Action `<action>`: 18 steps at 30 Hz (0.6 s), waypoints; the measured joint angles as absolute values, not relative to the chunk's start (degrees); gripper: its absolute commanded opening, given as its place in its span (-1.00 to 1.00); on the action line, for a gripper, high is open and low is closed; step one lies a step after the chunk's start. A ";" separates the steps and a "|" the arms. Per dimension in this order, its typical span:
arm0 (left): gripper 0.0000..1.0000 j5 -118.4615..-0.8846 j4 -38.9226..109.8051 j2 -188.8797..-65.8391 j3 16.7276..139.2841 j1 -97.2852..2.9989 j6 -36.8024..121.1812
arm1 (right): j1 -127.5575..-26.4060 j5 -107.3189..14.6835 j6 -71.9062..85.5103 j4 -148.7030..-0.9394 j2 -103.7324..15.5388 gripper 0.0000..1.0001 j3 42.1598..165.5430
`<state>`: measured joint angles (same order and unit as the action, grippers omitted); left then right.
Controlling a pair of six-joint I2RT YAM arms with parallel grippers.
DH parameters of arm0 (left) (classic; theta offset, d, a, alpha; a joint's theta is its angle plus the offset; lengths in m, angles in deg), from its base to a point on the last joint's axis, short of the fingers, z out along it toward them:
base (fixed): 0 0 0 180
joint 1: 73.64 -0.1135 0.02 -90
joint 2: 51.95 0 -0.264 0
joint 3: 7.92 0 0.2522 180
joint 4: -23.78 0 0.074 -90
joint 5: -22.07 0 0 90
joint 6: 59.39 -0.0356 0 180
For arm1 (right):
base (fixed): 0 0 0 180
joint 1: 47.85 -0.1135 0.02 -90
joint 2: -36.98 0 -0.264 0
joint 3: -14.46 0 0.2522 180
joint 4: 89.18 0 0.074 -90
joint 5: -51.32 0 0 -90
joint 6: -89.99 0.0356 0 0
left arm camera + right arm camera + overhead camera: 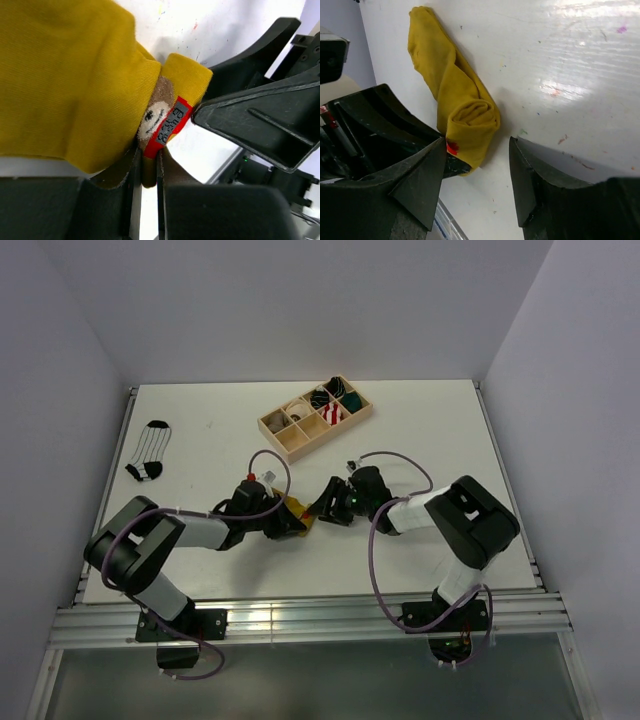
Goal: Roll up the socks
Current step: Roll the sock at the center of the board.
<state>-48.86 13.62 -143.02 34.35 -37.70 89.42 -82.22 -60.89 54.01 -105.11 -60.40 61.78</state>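
Observation:
The mustard-yellow sock [297, 508] lies partly rolled between my two grippers at the table's front middle. Its rolled end [472, 117] faces the right wrist camera, and the rest trails away behind it. My left gripper [148, 167] is shut on the sock's edge by the red-and-white patch [167, 125]. My right gripper [477, 162] stands open around the roll's near end, with neither of its fingers [540, 185] pressing on it. The white sock with black stripes [150, 451] lies flat at the far left, away from both arms.
A wooden compartment tray [270, 424] holding rolled bundles stands at the back middle. The right gripper's black finger [260, 125] sits close beside the left one's grip. The table's front rail [300, 620] runs under the arm bases.

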 measured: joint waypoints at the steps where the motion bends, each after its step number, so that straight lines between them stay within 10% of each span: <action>1: -0.99 -47.92 13.08 -143.35 34.13 -38.03 90.09 | -82.25 -61.16 54.31 -105.92 -60.95 0.21 61.93; 9: -0.99 -43.33 9.12 -146.41 33.76 -39.73 93.13 | -82.62 -62.10 55.08 -109.22 -64.71 0.07 63.96; 18: -0.81 -41.32 7.07 -147.87 33.58 -40.58 94.33 | -82.71 -61.70 53.79 -107.14 -65.25 -1.00 64.82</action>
<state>-41.32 7.07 -147.87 33.58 -40.58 94.33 -82.71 -61.70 53.79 -107.14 -65.25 64.82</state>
